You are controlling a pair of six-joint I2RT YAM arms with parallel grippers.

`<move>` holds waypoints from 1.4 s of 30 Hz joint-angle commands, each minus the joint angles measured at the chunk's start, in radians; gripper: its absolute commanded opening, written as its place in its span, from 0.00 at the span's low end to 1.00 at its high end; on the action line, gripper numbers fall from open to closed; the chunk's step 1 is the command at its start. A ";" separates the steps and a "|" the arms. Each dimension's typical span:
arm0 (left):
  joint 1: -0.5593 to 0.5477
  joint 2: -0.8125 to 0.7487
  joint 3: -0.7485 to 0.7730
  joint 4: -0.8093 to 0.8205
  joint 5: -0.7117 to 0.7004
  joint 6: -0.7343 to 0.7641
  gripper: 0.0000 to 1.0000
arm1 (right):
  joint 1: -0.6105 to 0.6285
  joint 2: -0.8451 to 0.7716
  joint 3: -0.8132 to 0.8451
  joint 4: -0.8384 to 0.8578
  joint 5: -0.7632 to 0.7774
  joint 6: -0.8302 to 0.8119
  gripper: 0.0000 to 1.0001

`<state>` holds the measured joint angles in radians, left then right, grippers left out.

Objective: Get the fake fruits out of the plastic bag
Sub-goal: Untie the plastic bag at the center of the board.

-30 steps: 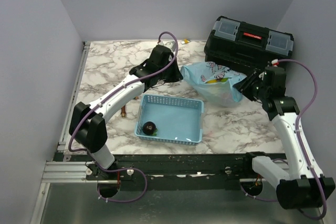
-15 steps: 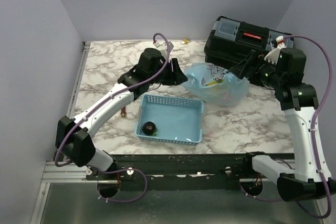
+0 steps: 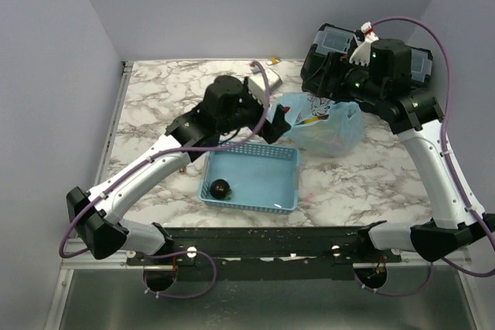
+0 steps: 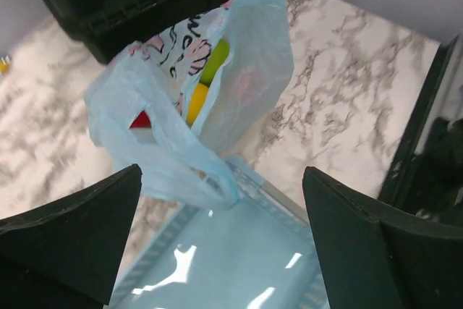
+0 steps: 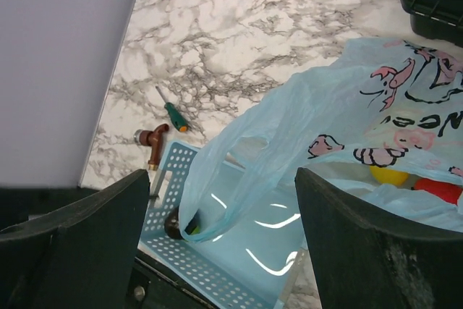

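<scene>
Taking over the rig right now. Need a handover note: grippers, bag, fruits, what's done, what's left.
Left gripper: jaws wide open, empty, above the plastic bag handle, which stands up behind the basket.
Right gripper: jaws wide open, empty, above the bag.
Fruits: a yellow fruit, a green fruit and a red fruit show inside the bag.
Done: one fruit out; the basket holds only a dark plum.
Left: take the other fruits out of the bag.
</scene>
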<state>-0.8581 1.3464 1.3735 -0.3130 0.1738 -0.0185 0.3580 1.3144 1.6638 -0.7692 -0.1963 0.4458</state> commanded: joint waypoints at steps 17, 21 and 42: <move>-0.225 0.214 -0.173 0.432 -0.704 0.906 0.42 | -0.002 -0.049 -0.329 0.146 0.028 0.084 0.82; -0.224 0.193 -0.142 0.366 -0.684 0.784 0.21 | -0.002 -0.109 -0.440 0.136 0.102 0.088 0.82; -0.183 -0.060 -0.239 0.125 -0.548 -0.351 0.00 | 0.044 -0.364 -0.729 0.192 -0.093 0.168 0.79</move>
<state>-1.0576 1.3060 1.1664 -0.2134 -0.3439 -0.1917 0.3832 0.9977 0.8505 -0.6292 -0.1669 0.6094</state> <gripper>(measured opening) 0.006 0.787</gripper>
